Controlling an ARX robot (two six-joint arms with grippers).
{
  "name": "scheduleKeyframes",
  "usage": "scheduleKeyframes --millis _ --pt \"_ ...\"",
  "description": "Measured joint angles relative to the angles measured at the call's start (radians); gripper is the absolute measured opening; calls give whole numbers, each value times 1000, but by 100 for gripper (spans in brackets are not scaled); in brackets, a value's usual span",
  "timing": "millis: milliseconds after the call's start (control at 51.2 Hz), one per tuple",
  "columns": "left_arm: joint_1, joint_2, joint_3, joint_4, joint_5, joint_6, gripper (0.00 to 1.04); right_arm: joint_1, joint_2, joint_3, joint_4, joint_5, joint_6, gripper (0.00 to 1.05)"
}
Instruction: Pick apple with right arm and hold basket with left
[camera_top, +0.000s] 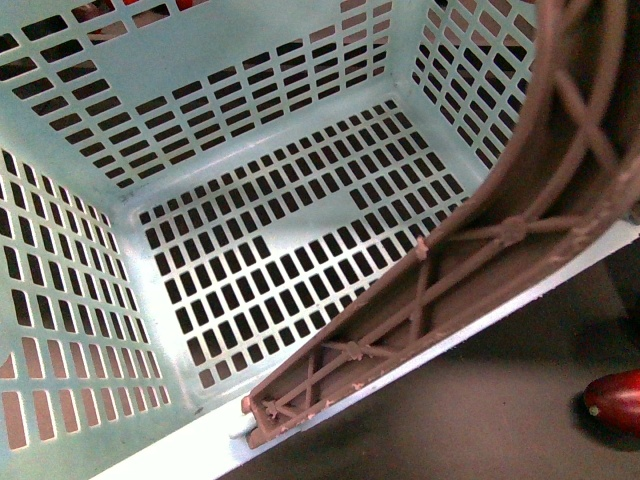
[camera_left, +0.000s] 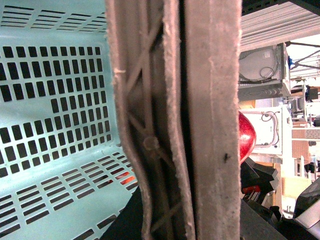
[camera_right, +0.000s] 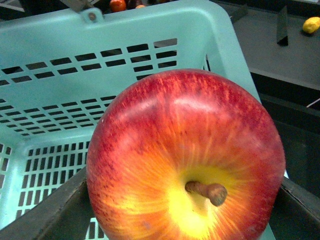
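My right gripper (camera_right: 175, 212) is clamped on the round red-yellow apple (camera_right: 185, 150) near the teal slotted plastic basket (camera_right: 125, 30); I cannot tell the left gripper's hold.

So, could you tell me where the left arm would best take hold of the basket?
Probably the brown handle: a thin ribbed band rising off the near rim, narrow enough to close on, unlike the broad slotted walls of the basket. Come from outside the rim, jaws across its flat faces.
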Motion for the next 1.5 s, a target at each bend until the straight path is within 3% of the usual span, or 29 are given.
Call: scheduleKeyframes --millis 59,234,488,664,742,801,1035,1230,1504 --pt "0 0 0 0 0 0 17 -3 0 0 0 8 0 97" --pt "0 0 0 0 0 0 17 -29 -18 2 5 55 4 96" --pt "0 5 0 0 -11 6 17 -153 -132 7 21 309 35 96" --pt "2 5 0 0 -3 0 17 -189 -184 -8 13 352 38 96" --pt "-3 5 0 0 4 2 17 -224 -215 -90 159 171 39 82" --pt "-3 5 0 0 9 -6 17 -246 -246 -160 210 115 39 72" --pt "-1 5 0 0 -8 1 17 -306 -350 -319 256 57 39 39" --pt "-1 5 0 0 0 0 17 -348 -443 -425 265 15 39 5" --pt "-1 5 0 0 1 -4 17 -453 -578 -523 233 -82 41 2"
